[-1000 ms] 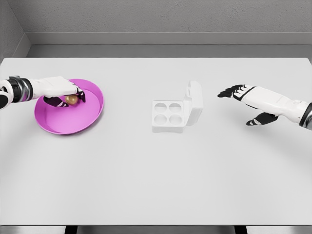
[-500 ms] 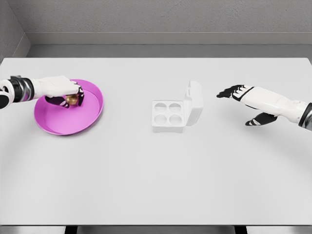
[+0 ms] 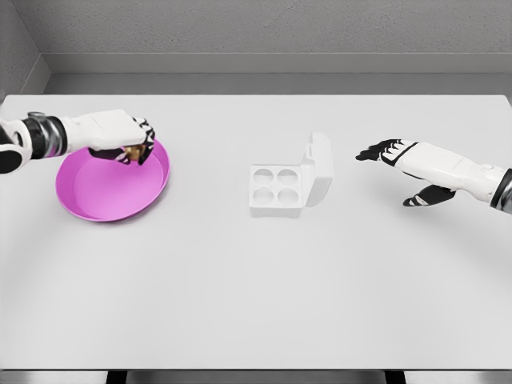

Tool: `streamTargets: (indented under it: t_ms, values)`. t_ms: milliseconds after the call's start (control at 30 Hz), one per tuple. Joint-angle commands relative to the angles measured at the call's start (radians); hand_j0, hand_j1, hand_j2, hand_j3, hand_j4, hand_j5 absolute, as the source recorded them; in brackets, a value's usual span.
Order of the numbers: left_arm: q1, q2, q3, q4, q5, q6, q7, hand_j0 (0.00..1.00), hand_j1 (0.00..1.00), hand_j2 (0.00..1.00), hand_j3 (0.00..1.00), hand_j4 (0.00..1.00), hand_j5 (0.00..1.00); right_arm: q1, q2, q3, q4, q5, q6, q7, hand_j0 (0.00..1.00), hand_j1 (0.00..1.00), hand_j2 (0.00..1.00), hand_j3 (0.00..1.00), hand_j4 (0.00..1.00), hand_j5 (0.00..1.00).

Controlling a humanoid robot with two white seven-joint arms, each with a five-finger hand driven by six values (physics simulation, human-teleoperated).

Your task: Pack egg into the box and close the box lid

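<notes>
Gripping a small brown egg [image 3: 134, 151], the left robot hand [image 3: 120, 136] sits over the far rim of a pink bowl [image 3: 104, 192] at the left side of the white bench [image 3: 256, 304]. Its fingers [image 3: 144, 138] are curled around the egg, of which only a sliver shows beneath them; the egg appears lifted clear of the bowl's floor, though its exact height above the rim cannot be told. The left arm enters from the picture's left edge.

Near the middle of the bench stands the white egg box [image 3: 276, 190], well apart from the bowl. Its tray shows four round cups in a two-by-two grid — all four appear unfilled. The box lid [image 3: 318, 168] is hinged on the tray's right side and stands open, roughly upright and leaning slightly away from the cups.

The right robot hand [image 3: 400, 164] hovers over the right part of the bench, to the right of the box and not touching it. Its dark-tipped fingers are extended and spread, the thumb hanging lower — it holds nothing. The right arm reaches in from the picture's right edge.
</notes>
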Motion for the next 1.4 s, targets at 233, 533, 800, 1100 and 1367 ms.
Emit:
streamTargets:
  t_ms: [233,533,800,1100,1367]
  values:
    - [0.06,-0.003,0.072,-0.168,0.005,0.003,0.002,0.24,0.24,0.24,0.24,0.24,0.24,0.0,-0.002,-0.001,0.0,-0.007,0.001,0.0,1.0,1.0,1.0,1.0,1.0,1.0]
    - [0.08,-0.048,0.101,-0.211,0.006,0.003,0.002,0.24,0.24,0.24,0.24,0.24,0.24,0.0,-0.001,-0.001,0.0,-0.007,0.001,0.0,1.0,1.0,1.0,1.0,1.0,1.0]
    - [0.081,-0.129,0.109,-0.232,0.008,0.003,0.002,0.24,0.24,0.24,0.24,0.24,0.24,0.0,-0.001,-0.001,0.0,-0.007,0.001,0.0,1.0,1.0,1.0,1.0,1.0,1.0]
    - [0.107,-0.195,0.112,-0.248,0.018,0.003,0.002,0.24,0.24,0.24,0.24,0.24,0.24,0.0,-0.001,-0.001,0.0,-0.007,0.001,0.0,1.0,1.0,1.0,1.0,1.0,1.0]
    - [0.14,-0.252,0.112,-0.28,0.035,0.003,0.002,0.25,0.25,0.25,0.25,0.25,0.25,0.0,-0.001,-0.001,0.0,-0.007,0.001,0.0,1.0,1.0,1.0,1.0,1.0,1.0]
